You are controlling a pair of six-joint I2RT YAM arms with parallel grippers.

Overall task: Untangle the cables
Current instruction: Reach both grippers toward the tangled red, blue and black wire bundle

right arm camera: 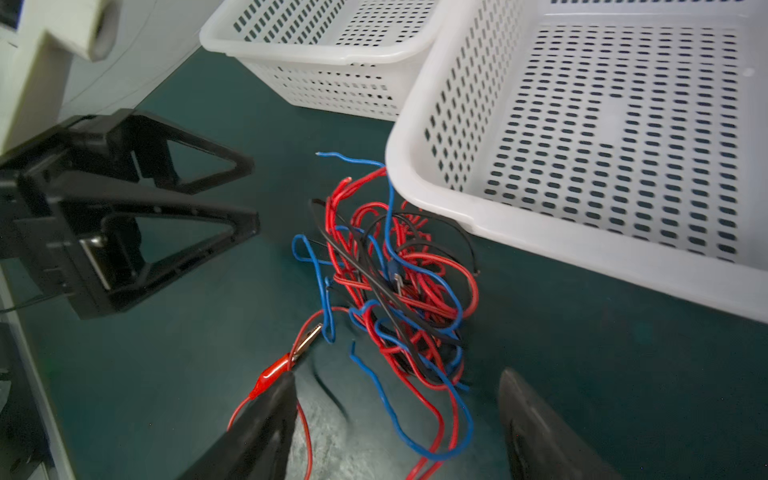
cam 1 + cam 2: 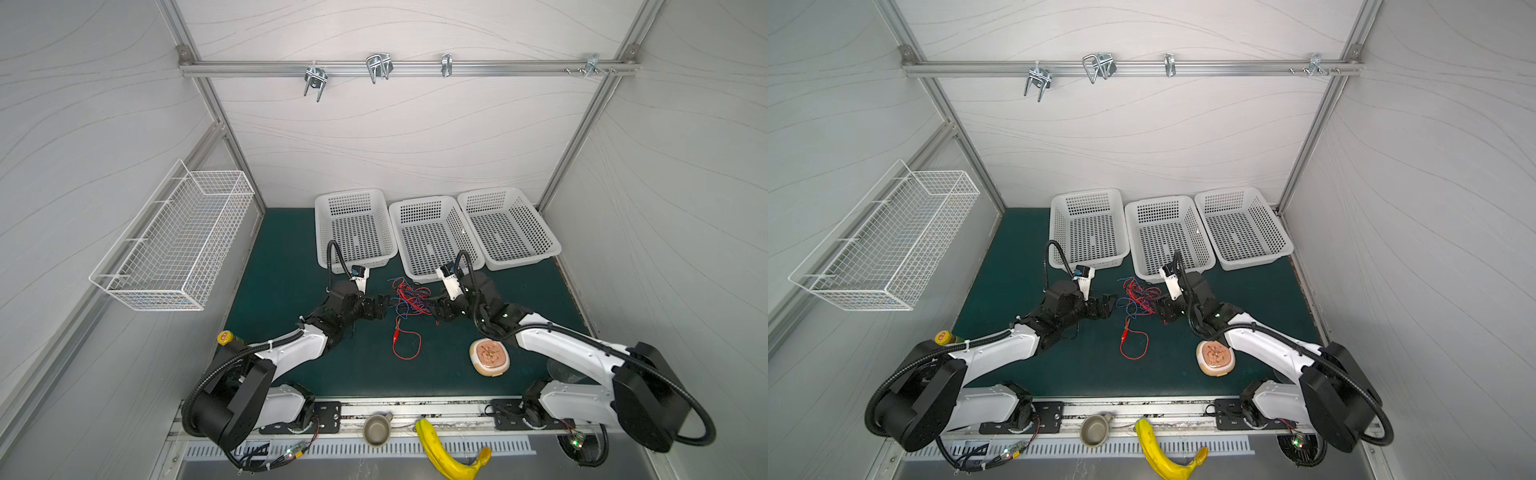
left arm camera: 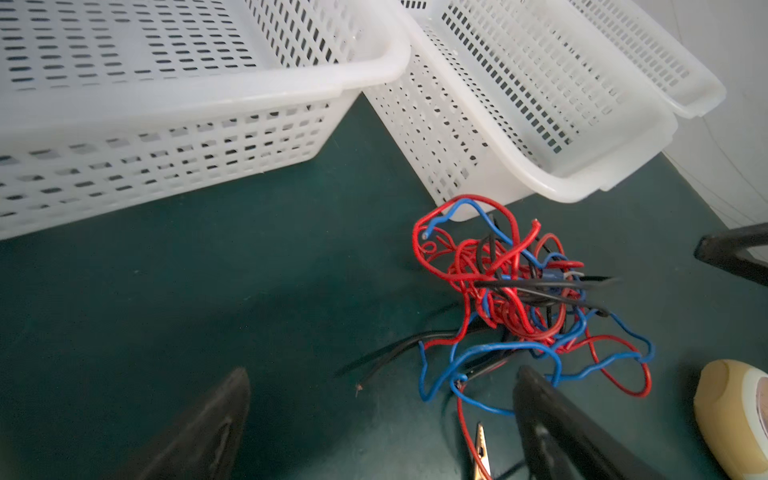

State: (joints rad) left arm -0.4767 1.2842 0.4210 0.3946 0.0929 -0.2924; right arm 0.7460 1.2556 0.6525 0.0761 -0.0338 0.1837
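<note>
One tangle of thin red, blue and black cables (image 2: 409, 297) on green desk (image 2: 291, 266), between both pincers; strand count unclear. Three white perforated plastic baskets (image 2: 351, 203) (image 2: 419, 212) (image 2: 486, 201) beyond pincers. Left pincer (image 2: 384, 306) spread wide, holding nothing. Right pincer (image 1: 399, 376) parted, loose strands between fingers, ungripped.

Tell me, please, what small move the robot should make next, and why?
Probably close the right pincer: its jaws stand open with loose blue and red strands of the cables lying between them, while the open left pincer sits empty on the clump's other side. A grip there would let that arm draw strands out.
</note>
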